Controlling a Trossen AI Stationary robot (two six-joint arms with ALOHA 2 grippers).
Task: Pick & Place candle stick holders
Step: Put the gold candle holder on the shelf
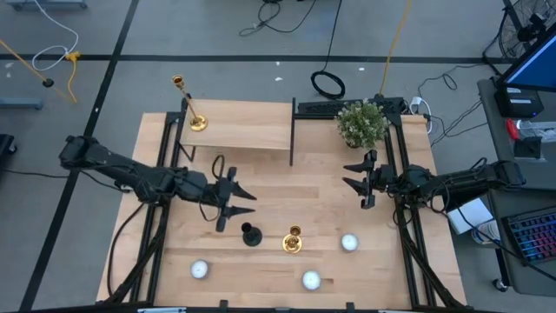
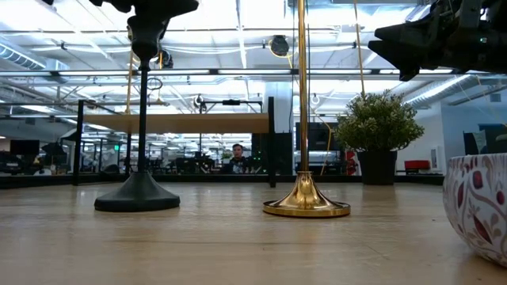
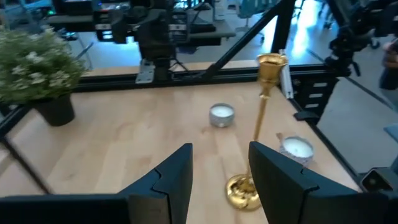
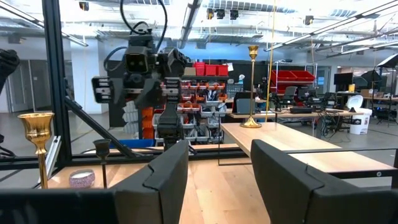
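A black candlestick [image 1: 251, 235] and a gold candlestick [image 1: 293, 241] stand upright on their round bases on the table's near middle. They also show in the low view, black [image 2: 139, 194] and gold [image 2: 305, 202]. A second gold candlestick [image 1: 188, 106] stands on the raised wooden shelf [image 1: 248, 126] at the far left. My left gripper [image 1: 236, 210] is open, just left of and above the black candlestick. The gold one [image 3: 261, 124] shows ahead of its fingers. My right gripper [image 1: 352, 176] is open and empty at the right, above the table.
A bushy green plant [image 1: 362, 123] in a dark pot stands at the far right. Three small white candle bowls [image 1: 349, 243] [image 1: 311, 279] [image 1: 199, 269] sit near the front edge. The shelf's black legs [image 1: 293, 130] stand on the table. Bare wood lies between the two grippers.
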